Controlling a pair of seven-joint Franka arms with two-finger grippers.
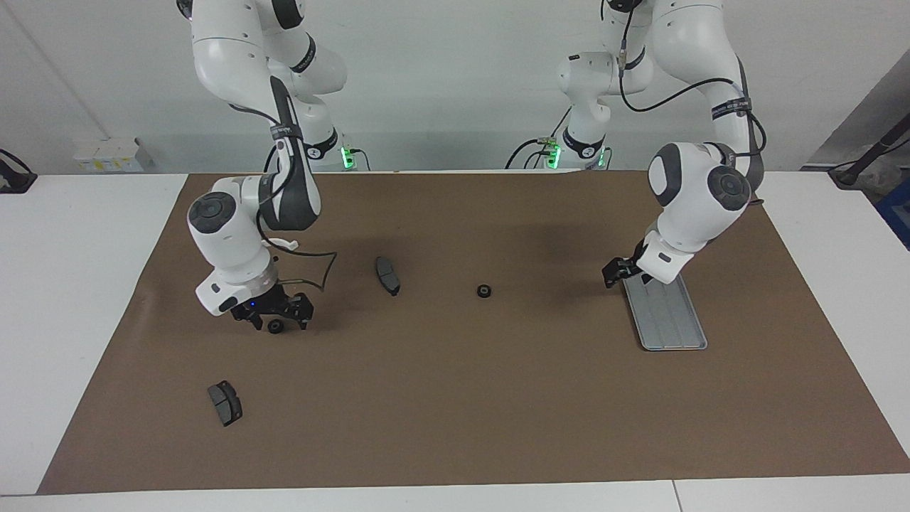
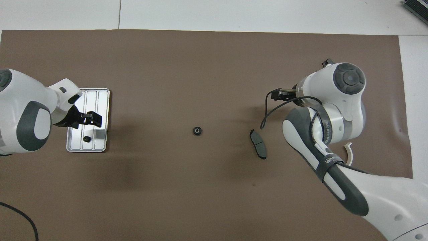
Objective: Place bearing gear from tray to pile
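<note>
The silver tray (image 2: 100, 100) (image 1: 675, 323) lies toward the left arm's end of the table, with one small black bearing gear (image 2: 87, 139) on its part nearer the robots. My left gripper (image 2: 95, 121) (image 1: 616, 273) hangs over that part of the tray, apart from the gear. My right gripper (image 1: 276, 318) is low over the mat among the pile, its fingers spread off to one side of a second gear (image 1: 275, 326). The pile holds a white bracket (image 2: 349, 152) (image 1: 286, 244) and two brake pads (image 1: 387, 275) (image 1: 225, 402). In the overhead view the right arm's gripper can be seen.
A third black gear (image 1: 484, 291) (image 2: 197, 130) lies alone at the middle of the brown mat (image 1: 455, 412). One brake pad (image 2: 258, 149) lies between it and the right arm. White table shows around the mat.
</note>
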